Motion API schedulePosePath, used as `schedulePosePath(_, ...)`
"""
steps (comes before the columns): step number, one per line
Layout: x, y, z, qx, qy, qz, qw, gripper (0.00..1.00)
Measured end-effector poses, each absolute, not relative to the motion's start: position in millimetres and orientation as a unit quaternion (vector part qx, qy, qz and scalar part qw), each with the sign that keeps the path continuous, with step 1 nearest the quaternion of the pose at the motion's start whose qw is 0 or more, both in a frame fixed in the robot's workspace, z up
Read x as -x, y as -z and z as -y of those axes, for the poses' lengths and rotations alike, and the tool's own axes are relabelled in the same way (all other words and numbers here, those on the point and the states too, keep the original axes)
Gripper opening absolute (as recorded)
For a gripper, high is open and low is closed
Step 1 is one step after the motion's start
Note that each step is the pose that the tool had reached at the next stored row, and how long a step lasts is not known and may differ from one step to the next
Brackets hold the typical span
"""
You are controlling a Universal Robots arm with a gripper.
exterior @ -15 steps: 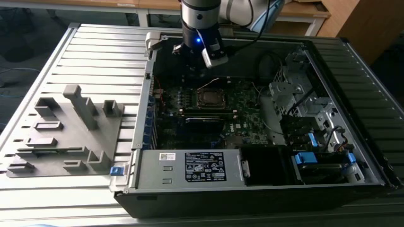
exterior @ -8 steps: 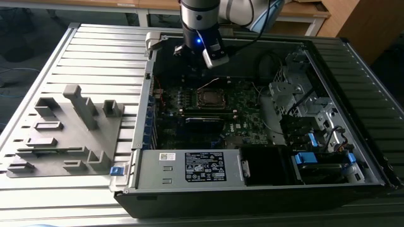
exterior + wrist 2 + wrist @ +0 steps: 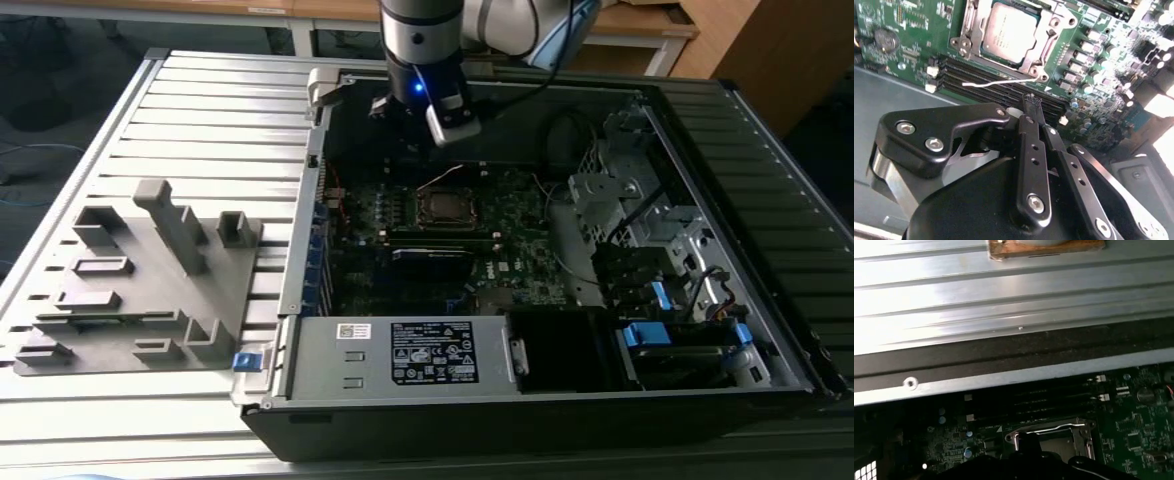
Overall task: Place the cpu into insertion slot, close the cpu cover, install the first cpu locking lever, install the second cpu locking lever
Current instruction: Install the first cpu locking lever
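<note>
The cpu (image 3: 1009, 30) sits in the insertion slot (image 3: 970, 25), under the cpu cover (image 3: 1050, 36). The pincer (image 3: 1032, 102) is clenched on nothing, near the thin locking lever (image 3: 996, 82) (not hooked yet). A slip could scratch the green board (image 3: 901, 22).

On the bench (image 3: 200, 120): a computer case (image 3: 534, 430) is lying open, a moulded rack (image 3: 147, 290) sitting at the exterior view's left of it. In the case: a motherboard (image 3: 521, 250) is lying flat, a power supply (image 3: 334, 365) occupying the near edge. Mid-board: the insertion slot (image 3: 445, 206) is holding the cpu (image 3: 1009, 30), the cpu cover (image 3: 1046, 42) lying around it, memory slots (image 3: 989, 82) running just beside. The gripper (image 3: 1031, 102) is hanging over those slots.
</note>
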State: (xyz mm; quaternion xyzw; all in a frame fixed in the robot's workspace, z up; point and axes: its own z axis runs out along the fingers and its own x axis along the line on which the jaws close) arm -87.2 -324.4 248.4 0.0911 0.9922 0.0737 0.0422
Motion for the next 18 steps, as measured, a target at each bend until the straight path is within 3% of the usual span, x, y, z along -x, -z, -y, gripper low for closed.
schedulePosePath(18,77.7,-243.6,316.1,-0.110,-0.073,-0.990,0.044,0.11)
